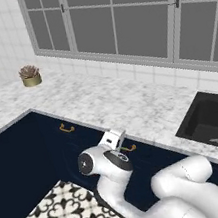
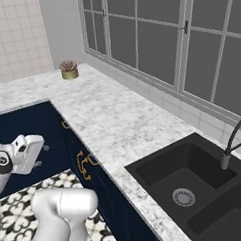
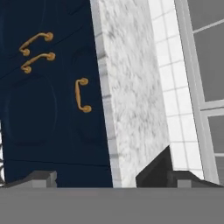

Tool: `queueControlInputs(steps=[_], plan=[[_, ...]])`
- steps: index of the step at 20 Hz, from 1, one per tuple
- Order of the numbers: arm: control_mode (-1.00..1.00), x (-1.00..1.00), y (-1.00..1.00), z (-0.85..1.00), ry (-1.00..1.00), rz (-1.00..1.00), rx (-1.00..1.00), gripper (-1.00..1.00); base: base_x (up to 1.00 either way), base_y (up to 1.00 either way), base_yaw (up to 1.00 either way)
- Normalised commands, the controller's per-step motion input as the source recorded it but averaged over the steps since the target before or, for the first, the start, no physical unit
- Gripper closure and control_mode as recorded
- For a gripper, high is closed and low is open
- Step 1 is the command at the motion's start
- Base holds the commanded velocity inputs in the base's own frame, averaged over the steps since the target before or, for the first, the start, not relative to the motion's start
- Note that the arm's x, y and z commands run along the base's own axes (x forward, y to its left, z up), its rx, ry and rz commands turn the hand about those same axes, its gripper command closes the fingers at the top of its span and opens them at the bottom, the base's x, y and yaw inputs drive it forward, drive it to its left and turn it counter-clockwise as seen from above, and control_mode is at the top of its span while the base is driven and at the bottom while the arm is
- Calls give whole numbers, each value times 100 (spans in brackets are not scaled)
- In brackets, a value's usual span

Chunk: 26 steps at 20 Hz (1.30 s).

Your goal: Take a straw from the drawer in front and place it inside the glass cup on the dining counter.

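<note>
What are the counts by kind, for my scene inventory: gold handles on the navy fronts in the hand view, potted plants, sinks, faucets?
Gold handles: 3
Potted plant: 1
Black sink: 1
Faucet: 1
Total: 6

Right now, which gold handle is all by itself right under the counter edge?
The single curved handle just beside the marble counter edge. The other two handles sit together as a pair, farther from the edge.

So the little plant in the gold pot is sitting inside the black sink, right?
Not quite. The little plant in its gold pot sits on the marble worktop in the far corner near the window, well away from the black sink. The left base view shows this.
</note>
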Motion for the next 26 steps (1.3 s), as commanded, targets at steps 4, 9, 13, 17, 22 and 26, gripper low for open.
queueControlInputs(steps=[4,9,13,17,22,26], plan=[[-100,76,9,-49,8,-14,-16,-100,0,0,0],[-100,55,35,-16,13,-16,-9,-100,0,0,0],[-100,36,42,-2,21,-14,-10,-100,0,0,0],[-100,18,3,-31,8,-3,-2,-100,0,0,0],[-100,20,-35,-57,0,0,0,-100,0,0,0],[-100,26,-56,-52,0,0,0,-100,0,0,0]])
